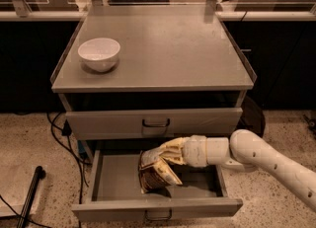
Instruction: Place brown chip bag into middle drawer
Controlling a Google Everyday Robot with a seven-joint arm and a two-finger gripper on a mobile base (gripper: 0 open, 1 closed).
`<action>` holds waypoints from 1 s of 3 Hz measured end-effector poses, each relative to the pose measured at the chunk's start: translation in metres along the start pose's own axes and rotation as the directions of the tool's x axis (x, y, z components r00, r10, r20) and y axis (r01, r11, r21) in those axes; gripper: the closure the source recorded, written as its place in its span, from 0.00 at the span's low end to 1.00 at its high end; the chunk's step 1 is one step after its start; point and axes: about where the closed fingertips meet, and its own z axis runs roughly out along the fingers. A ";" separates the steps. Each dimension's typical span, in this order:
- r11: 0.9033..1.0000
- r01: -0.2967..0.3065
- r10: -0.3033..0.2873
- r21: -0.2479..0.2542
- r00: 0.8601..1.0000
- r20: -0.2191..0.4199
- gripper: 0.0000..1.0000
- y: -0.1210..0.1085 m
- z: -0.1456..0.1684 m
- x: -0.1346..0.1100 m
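Note:
The middle drawer [118, 185] is pulled open below the closed grey drawer [155, 122]. The brown chip bag [154, 175] stands tilted inside the open drawer, near its middle, dark brown with pale edges. My gripper [163, 159] reaches in from the right on a white arm and is shut on the bag's upper edge. The bag's lower end is at or just above the drawer floor; I cannot tell if it touches.
A white bowl [99, 53] sits on the cabinet top [168, 49] at the left. Black cables [61, 133] hang left of the cabinet. A dark pole [30, 192] lies on the speckled floor at the lower left.

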 end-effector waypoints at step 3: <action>0.966 0.075 -0.115 -0.247 0.982 -0.151 1.00 0.053 -0.006 0.047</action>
